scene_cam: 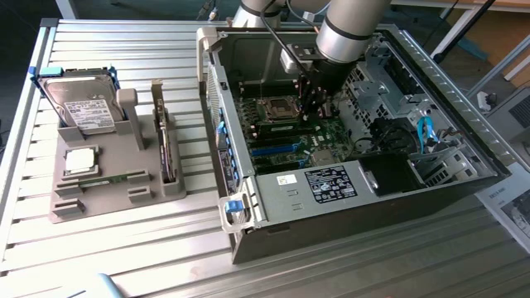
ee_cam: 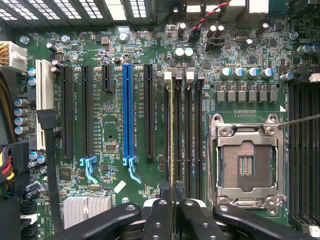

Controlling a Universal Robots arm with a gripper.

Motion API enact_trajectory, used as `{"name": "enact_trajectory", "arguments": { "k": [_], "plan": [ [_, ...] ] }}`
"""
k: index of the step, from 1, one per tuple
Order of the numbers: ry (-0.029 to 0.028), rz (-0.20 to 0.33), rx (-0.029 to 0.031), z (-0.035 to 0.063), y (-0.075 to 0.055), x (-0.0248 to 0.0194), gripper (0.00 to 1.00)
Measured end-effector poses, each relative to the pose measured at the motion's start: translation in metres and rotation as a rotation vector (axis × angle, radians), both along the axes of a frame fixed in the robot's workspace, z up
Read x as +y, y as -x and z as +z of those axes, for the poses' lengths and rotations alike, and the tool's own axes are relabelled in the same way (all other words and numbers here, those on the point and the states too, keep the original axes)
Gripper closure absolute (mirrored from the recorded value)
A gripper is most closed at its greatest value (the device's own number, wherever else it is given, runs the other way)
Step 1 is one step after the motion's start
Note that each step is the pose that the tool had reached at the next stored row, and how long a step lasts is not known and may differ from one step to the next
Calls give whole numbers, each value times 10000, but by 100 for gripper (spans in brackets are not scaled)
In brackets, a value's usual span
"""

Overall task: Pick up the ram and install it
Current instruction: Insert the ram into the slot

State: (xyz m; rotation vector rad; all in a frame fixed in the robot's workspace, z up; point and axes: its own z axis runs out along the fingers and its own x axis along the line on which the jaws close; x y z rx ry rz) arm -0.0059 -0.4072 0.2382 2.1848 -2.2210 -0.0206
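Observation:
My gripper (scene_cam: 313, 113) reaches down into the open computer case (scene_cam: 463, 93), just above the motherboard. In the wrist view the gripper (ee_cam: 173, 201) is shut on the ram (ee_cam: 172, 140). The ram is seen edge-on as a thin line running away from the black fingers (ee_cam: 161, 216). It stands upright along the first of several black memory slots (ee_cam: 187, 135), between the long expansion slots and the processor socket. I cannot tell whether it is pressed fully down into the slot.
The open processor socket (ee_cam: 247, 165) lies beside the memory slots, and a blue expansion slot (ee_cam: 128, 110) on the other side. On the exterior view's left, a grey holder (scene_cam: 108, 198) carries a hard drive (scene_cam: 83, 108), a square silver chip (scene_cam: 80, 160) and a thin green board (scene_cam: 112, 180).

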Motion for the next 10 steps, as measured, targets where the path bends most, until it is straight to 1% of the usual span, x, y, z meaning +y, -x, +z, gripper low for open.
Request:
{"name": "enact_trajectory", "arguments": {
  "k": [2,4,10],
  "plan": [
    [0,1,-6,0,11,0,88],
    [0,1,-30,0,38,0,88],
    [0,-1,-32,0,28,0,88]
  ]
}}
